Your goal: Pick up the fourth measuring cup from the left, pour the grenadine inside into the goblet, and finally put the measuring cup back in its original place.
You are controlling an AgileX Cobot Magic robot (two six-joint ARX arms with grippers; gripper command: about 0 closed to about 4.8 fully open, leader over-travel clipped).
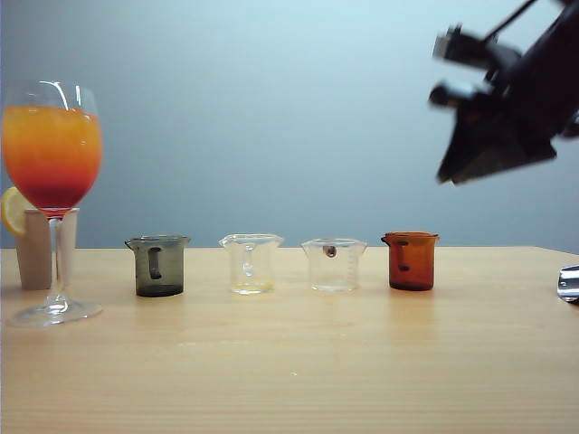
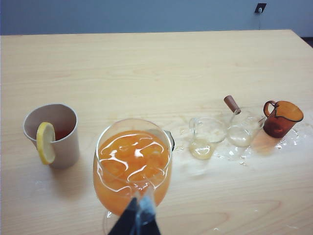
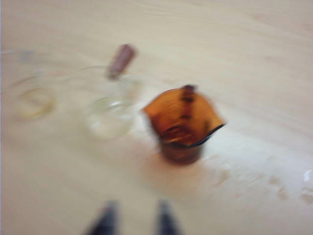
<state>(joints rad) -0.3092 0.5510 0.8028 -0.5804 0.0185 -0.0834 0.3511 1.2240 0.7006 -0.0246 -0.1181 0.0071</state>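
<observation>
Pale wood table (image 1: 298,362) against a plain blue-grey wall. Fourth measuring cup (image 1: 410,260), translucent amber with lip and side handle, stands at the right end of the row, apparently returned, well apart from the goblet (image 1: 52,163), whose orange drink shades to red below. Right gripper (image 3: 135,220) hangs above the cup, tips slightly apart, empty. Left gripper (image 2: 138,220) sits at the goblet's bowl; it is closed.

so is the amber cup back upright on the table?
Yes: the amber cup stands upright in its row on the table; right tool apart from it.
</observation>
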